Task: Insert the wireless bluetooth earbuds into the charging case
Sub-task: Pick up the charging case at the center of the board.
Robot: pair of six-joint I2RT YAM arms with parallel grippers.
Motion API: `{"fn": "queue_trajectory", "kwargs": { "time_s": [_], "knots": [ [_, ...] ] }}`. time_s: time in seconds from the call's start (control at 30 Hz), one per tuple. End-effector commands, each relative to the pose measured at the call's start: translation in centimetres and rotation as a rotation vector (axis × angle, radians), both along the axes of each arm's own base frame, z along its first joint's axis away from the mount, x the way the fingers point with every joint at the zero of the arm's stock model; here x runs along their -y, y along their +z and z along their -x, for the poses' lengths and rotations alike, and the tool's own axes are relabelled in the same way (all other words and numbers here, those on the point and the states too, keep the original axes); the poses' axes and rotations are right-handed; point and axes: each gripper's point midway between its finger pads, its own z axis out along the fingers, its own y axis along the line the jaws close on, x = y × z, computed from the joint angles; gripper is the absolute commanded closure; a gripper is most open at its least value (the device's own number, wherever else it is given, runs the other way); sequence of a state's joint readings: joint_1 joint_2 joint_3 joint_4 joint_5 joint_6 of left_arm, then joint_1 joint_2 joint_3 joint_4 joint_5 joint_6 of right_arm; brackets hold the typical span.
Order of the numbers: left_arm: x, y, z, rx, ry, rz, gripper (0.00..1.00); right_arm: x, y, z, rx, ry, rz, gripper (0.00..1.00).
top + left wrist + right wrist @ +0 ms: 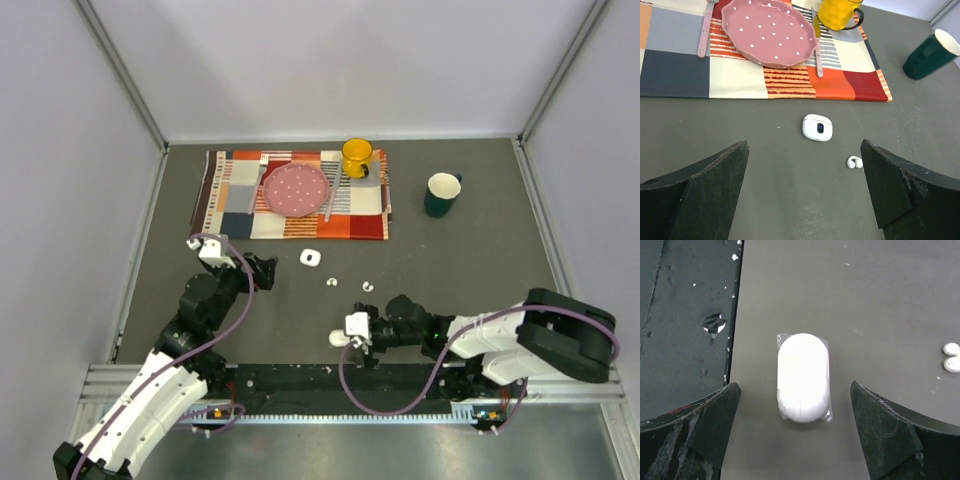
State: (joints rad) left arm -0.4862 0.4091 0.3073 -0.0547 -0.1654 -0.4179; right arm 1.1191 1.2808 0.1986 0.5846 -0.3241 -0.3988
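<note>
A small white charging case [311, 258] with a dark display lies on the grey table below the placemat; it also shows in the left wrist view [817, 127]. Two tiny white earbuds [331, 283] [367, 285] lie just right of it; one shows in the left wrist view [855, 162]. My left gripper [268, 272] [802, 190] is open and empty, short of that case. A second white oval case [338, 339] [804, 376], in clear plastic wrap, lies near the table's front edge. My right gripper [356, 343] [795, 435] is open, just right of it. One earbud [951, 357] shows at the right wrist view's edge.
A patchwork placemat [232, 190] at the back holds a pink dotted plate [296, 189], pink cutlery and a yellow mug [357, 157]. A dark green cup [441, 194] stands to its right. The black front rail [685, 315] runs in front of the wrapped case.
</note>
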Motion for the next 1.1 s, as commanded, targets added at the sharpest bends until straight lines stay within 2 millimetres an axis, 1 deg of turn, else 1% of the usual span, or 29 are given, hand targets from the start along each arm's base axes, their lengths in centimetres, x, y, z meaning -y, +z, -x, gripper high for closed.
{"fn": "queue_trajectory", "kwargs": {
  "time_s": [0.0, 0.1, 0.13, 0.17, 0.23, 0.3, 0.37, 0.4, 0.43, 0.5, 0.57, 0.77, 0.9, 0.97, 1.0, 1.03, 1.07],
  "knots": [
    [-0.4, 0.7, -0.3, 0.033, 0.016, -0.016, 0.01, -3.5, 3.0, 0.3, 0.032, 0.095, -0.137, 0.09],
    [-0.6, 1.0, -0.4, 0.04, 0.027, -0.014, 0.01, -4.0, 2.3, 0.7, 0.006, 0.12, -0.119, 0.16],
    [-0.8, 1.0, -0.4, 0.04, 0.039, -0.014, 0.01, -4.0, 2.1, 0.7, 0.003, 0.128, -0.11, 0.22],
    [-0.9, 0.9, -0.5, 0.034, 0.048, -0.018, 0.01, -4.0, 1.9, 0.9, -0.003, 0.135, -0.102, 0.25],
    [-1.2, 0.9, -0.6, 0.031, 0.062, -0.02, 0.01, -3.7, 1.5, 1.1, -0.018, 0.143, -0.082, 0.31],
    [-1.1, 0.7, -0.7, 0.017, 0.064, -0.024, 0.01, -3.3, 1.4, 1.5, -0.031, 0.153, -0.065, 0.34],
    [-0.8, 0.6, -0.8, 0.005, 0.054, -0.026, 0.01, -2.9, 1.3, 1.6, -0.037, 0.15, -0.052, 0.34],
    [-0.7, 0.7, -0.9, 0.003, 0.046, -0.027, 0.01, -2.8, 1.6, 1.6, -0.031, 0.148, -0.051, 0.33],
    [-0.5, 0.9, -0.9, 0.004, 0.04, -0.024, 0.01, -2.1, 0.9, 1.7, -0.043, 0.146, -0.01, 0.32],
    [-0.1, 0.8, -1.0, -0.007, 0.024, -0.022, 0.01, -1.6, 0.5, 1.6, -0.039, 0.128, 0.007, 0.31],
    [0.2, 0.4, -1.1, -0.023, 0.012, -0.02, 0.01, -1.2, 0.2, 1.5, -0.032, 0.11, 0.007, 0.27],
    [0.6, 0.6, -1.0, -0.016, -0.003, 0.004, 0.01, -0.9, 0.1, 0.6, -0.027, 0.066, 0.007, 0.27],
    [0.4, 0.6, -0.7, -0.003, 0.004, 0.013, 0.01, -0.6, 0.0, 0.1, -0.05, 0.061, 0.005, 0.28],
    [0.3, 0.9, -0.6, 0.013, 0.002, 0.022, 0.01, -0.5, 0.1, -0.1, -0.058, 0.062, 0.0, 0.31],
    [0.3, 0.8, -0.5, 0.016, 0.002, 0.024, 0.02, -0.4, 0.0, 0.0, -0.063, 0.064, 0.002, 0.35],
    [0.3, 1.1, -0.4, 0.027, -0.001, 0.028, 0.02, -0.5, 0.1, -0.1, -0.067, 0.063, 0.002, 0.36],
    [0.3, 0.9, -0.4, 0.026, -0.003, 0.028, 0.03, -0.4, 0.0, -0.1, -0.072, 0.067, 0.007, 0.38]
  ]
}}
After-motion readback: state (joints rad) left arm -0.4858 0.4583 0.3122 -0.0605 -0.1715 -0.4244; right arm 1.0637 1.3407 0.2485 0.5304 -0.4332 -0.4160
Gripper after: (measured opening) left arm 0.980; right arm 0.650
